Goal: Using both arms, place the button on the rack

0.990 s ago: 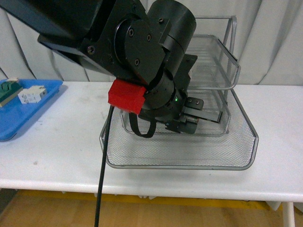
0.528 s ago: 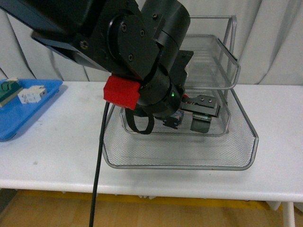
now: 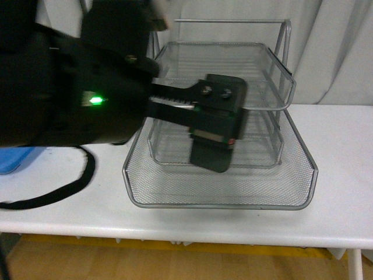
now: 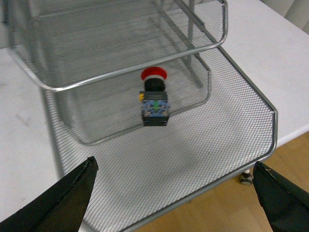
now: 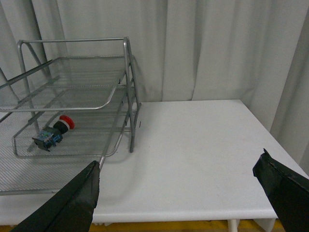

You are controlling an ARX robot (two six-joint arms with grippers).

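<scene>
While curtains (image 5: pixel 217 48) are hanging behind the white table (image 5: pixel 193 145) bearing the rack (image 4: pixel 270 130), left gripper (image 4: pixel 175 164) and right gripper (image 5: pixel 178 162) are gaping wide.

Shiny silver wire-mesh metal rack (image 4: pixel 231 104), glossy red-capped plastic button (image 4: pixel 154 99), matt white table (image 5: pixel 193 145), cloth curtain (image 5: pixel 217 48)

Button (image 4: pixel 154 102) lies on its side inside rack (image 4: pixel 227 137).

A white rectangular tabletop (image 5: pixel 193 154) stood before pale grey pleated curtains (image 5: pixel 207 48), above a yellowish wooden floor (image 3: pixel 175 262).
</scene>
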